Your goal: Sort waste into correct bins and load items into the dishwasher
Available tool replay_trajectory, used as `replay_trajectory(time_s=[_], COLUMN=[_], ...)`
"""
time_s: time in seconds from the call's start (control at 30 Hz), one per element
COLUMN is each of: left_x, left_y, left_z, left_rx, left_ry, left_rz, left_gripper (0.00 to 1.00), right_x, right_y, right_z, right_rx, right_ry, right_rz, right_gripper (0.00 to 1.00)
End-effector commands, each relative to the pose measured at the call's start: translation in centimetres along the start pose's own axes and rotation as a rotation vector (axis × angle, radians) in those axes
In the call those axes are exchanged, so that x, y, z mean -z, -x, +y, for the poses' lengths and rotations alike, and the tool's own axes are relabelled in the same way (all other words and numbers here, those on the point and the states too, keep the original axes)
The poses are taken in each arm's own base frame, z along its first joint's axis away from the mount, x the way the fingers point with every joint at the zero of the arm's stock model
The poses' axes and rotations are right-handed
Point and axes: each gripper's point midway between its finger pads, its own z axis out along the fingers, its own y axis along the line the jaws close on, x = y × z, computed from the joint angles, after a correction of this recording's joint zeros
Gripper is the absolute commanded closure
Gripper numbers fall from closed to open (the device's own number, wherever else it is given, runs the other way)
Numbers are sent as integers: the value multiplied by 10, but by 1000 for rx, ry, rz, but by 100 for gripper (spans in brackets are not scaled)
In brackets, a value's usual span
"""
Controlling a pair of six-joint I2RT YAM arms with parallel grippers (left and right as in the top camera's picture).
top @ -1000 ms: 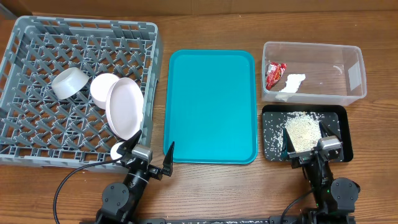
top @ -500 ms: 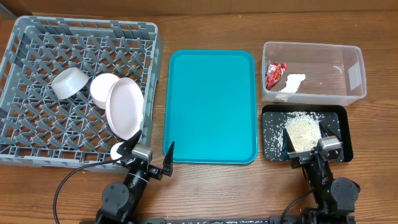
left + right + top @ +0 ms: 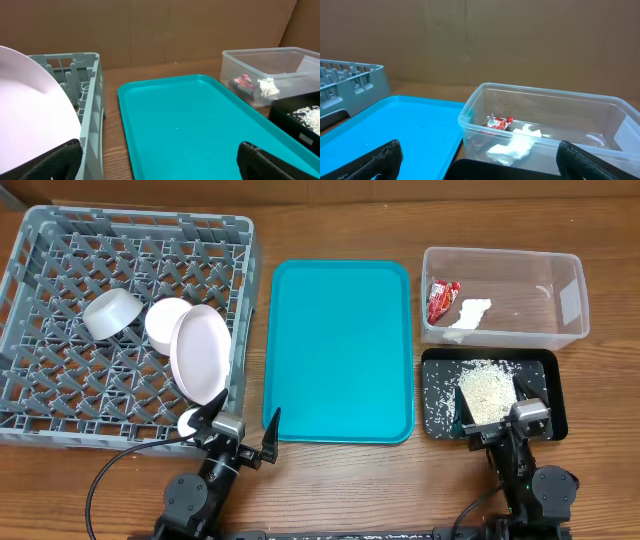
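Rack [image 3: 60, 240] first: the grey dish rack sits ahead and to the left of the left pincer [image 3: 244, 422], and it is carrying white dishes. A small bowl [image 3: 110, 312] lies furthest left, with a second bowl [image 3: 163, 318] beside it. The round plate [image 3: 200, 352] leans on edge by the rack's right wall, just ahead of the pincer's left finger. A small white cup [image 3: 188, 420] peeks out right at that finger, partly hidden. The left pincer stands wide open and empty, its right finger at the near left corner of the teal tray [image 3: 340, 350], which lies between the two pincers. Over to the right pincer [image 3: 492, 405] — also spread wide, gripping nothing, high over the near edge of the black tray [image 3: 552, 385], with the rice scraps [image 3: 485, 388] heaped just ahead of its fingers. Further ahead, the clear tub [image 3: 575, 300] holds the red wrapper [image 3: 441, 300] and the white tissue [image 3: 470, 313], touching, at its left end.
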Motion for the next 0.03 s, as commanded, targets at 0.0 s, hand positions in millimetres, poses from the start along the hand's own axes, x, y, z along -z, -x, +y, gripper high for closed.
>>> replay_trajectory(time_s=[0.0], left_x=[0], left_y=[0], left_z=[0], left_rx=[-18], left_ry=[-4], left_rz=[-6], left_gripper=[0], right_x=[0], right_y=[-1], right_z=[-2], right_rx=[3], right_ry=[-7], right_rz=[-5], right_gripper=[0])
